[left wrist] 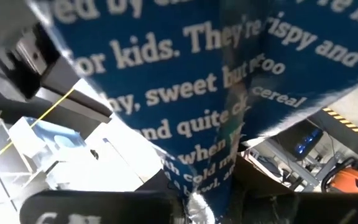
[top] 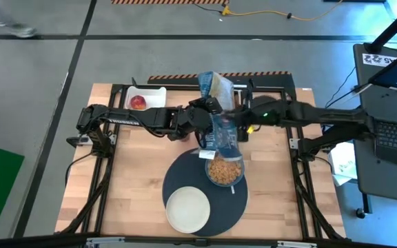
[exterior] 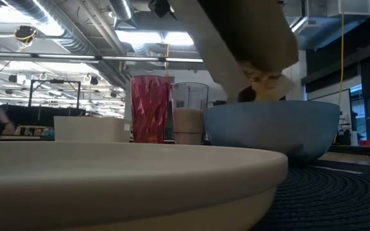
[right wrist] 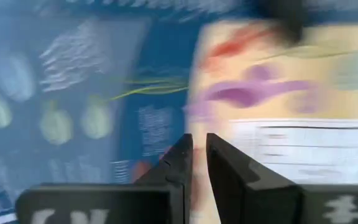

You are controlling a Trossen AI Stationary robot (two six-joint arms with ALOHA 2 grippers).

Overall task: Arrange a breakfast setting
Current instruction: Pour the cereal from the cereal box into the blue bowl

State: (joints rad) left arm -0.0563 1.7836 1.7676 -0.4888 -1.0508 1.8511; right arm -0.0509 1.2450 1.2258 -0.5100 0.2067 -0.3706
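A blue cereal bag point(top: 220, 117) hangs tilted, mouth down, over the light-blue bowl point(top: 225, 171), which holds cereal flakes point(top: 224, 169). The bowl stands on the dark round placemat point(top: 185, 180) beside the white plate point(top: 188, 209). In the low view, flakes point(exterior: 262, 80) show at the bag's mouth above the bowl point(exterior: 272, 128). My left gripper point(top: 204, 116) and my right gripper point(top: 238, 116) are both shut on the bag from either side. The red apple point(top: 138, 102) lies in a white tray at the far left. The spoon's handle shows on the placemat by the bowl; the toasted round does not show. My left gripper holds the bag's printed blue wall point(left wrist: 197, 180), which runs down between its fingers; the fingers themselves are partly hidden by the bag. It comes level from the table's left. The bag is lifted clear, mouth down. My right gripper pinches the bag's film point(right wrist: 199, 140) between its two nearly closed fingers point(right wrist: 229, 171). It comes level from the table's right, at about the bag's middle.
A red tumbler point(exterior: 149, 109) and a clear glass point(exterior: 188, 112) stand behind the bowl. The white tray point(top: 147, 96) sits at the table's far left. The plate's rim point(exterior: 127, 173) fills the low view's foreground. A laptop point(top: 395, 134) is on a stand to the right.
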